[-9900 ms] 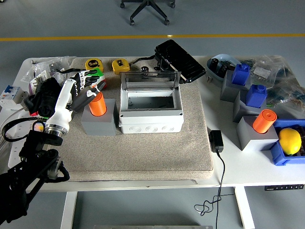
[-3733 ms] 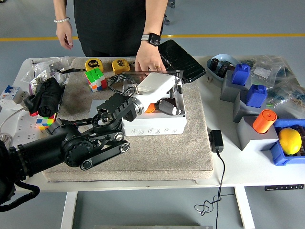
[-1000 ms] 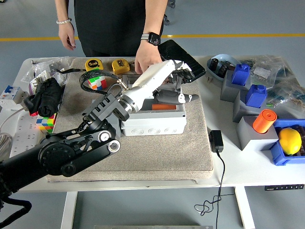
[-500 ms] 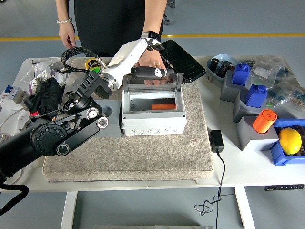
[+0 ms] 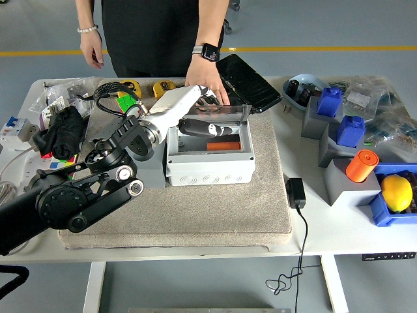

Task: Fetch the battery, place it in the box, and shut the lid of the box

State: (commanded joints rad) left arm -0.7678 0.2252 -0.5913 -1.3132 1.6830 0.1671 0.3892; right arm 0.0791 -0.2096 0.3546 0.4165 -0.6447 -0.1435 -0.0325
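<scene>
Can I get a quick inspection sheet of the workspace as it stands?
Surface: white table with beige mat.
Job's things: orange battery lies inside the grey junction box; clear hinged lid partly lowered.
Clutter: yellow lemon, blue bins, tape measures.
Hands: left hand on the lid; right not in view.
Cables: black adapter cord.
Surroundings: person's hand at the lid's far side.

A lemon [image 5: 396, 192] lies in a blue bin [image 5: 382, 210] beside an orange-topped grey block [image 5: 350, 183].
</scene>
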